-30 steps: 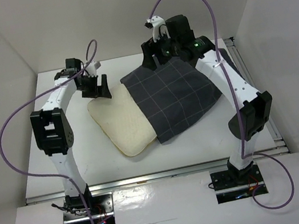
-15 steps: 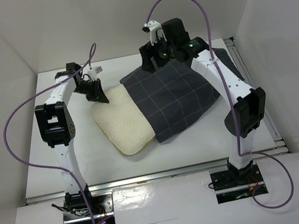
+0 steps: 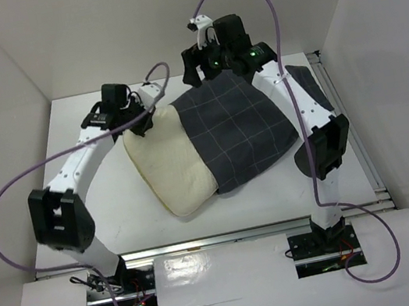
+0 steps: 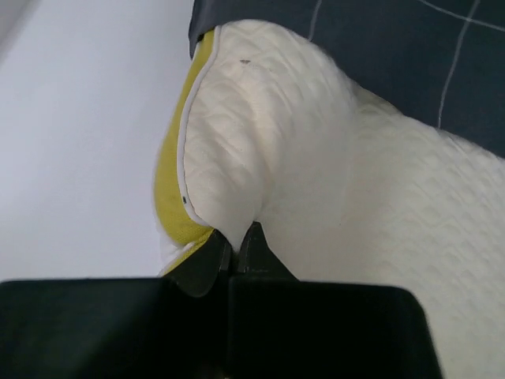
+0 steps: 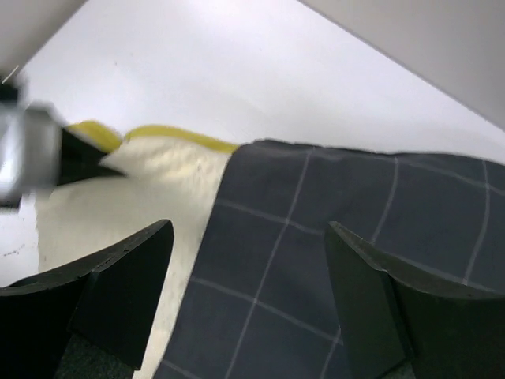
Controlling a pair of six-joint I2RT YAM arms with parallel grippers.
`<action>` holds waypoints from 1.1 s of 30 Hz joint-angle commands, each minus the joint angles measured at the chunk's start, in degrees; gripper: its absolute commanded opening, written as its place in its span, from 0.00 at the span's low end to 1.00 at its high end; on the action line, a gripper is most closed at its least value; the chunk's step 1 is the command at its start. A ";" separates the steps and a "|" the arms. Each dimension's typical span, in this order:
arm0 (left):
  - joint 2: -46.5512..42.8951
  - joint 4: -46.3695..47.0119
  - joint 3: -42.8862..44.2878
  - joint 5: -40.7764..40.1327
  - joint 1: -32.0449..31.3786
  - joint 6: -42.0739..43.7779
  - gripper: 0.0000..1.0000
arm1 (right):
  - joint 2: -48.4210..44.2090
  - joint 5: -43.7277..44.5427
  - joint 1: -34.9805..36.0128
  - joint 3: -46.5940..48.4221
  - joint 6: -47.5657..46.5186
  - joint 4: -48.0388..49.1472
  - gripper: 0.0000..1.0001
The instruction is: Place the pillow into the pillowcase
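Two jobs: left gripper (image 4: 235, 241), pinching the pillow (image 4: 316, 158) corner, should push slowly while right gripper (image 5: 248, 233), wide open, grabs the pillowcase (image 5: 410, 197) edge.

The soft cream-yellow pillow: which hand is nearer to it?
Left. The left hand pinches the far corner of the pillow; the right hand hangs open over the dark grey gridded cloth pillowcase.

Open table (image 3: 132, 213) left of pillow (image 3: 170, 171), pillowcase (image 3: 239, 127) against its right.
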 commanded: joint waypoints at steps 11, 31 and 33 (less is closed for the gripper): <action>-22.84 33.79 -17.34 -18.68 -15.12 24.98 0.00 | -2.08 -3.06 2.52 -1.34 -0.68 0.86 0.88; -25.22 36.70 -15.15 -23.43 -23.38 28.25 0.00 | -4.29 -0.50 -2.22 -6.90 3.97 0.69 0.81; -25.22 36.70 -15.15 -23.43 -23.91 28.77 0.00 | -3.60 -2.60 -2.76 -3.84 4.50 0.69 0.79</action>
